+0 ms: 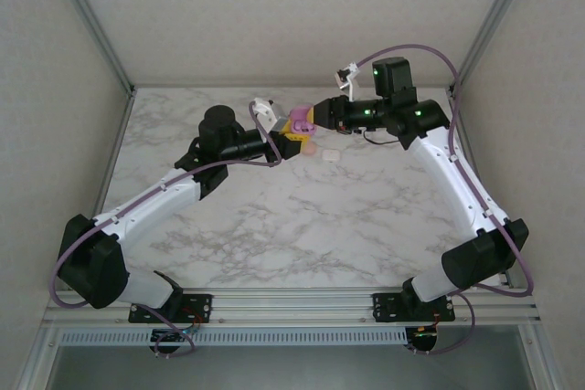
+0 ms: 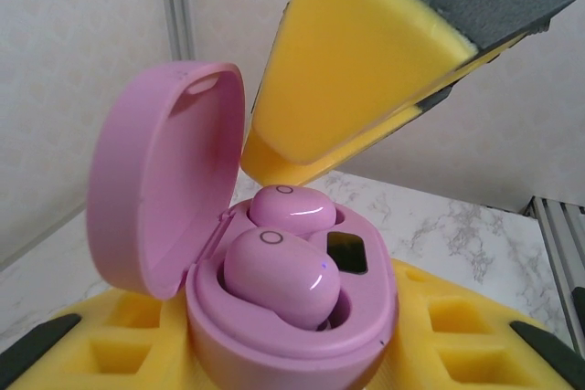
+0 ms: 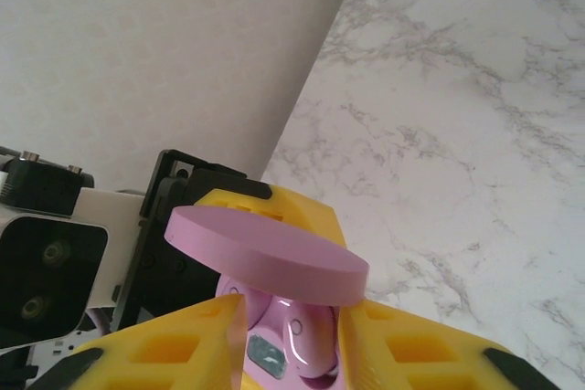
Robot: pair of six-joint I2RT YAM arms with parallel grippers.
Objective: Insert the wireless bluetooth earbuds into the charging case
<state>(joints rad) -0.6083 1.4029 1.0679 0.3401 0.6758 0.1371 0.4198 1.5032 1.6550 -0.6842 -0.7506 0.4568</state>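
left gripper (image 1: 291, 143) holds case (image 2: 302, 358) | 2 earbuds (image 2: 279, 276) seated | right gripper (image 3: 294, 321) parted

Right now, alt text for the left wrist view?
Open pink charging case, lid tipped back, holding two pink earbuds, clamped between the left gripper's yellow pads. The right gripper's yellow pad hangs just above the rear earbud.
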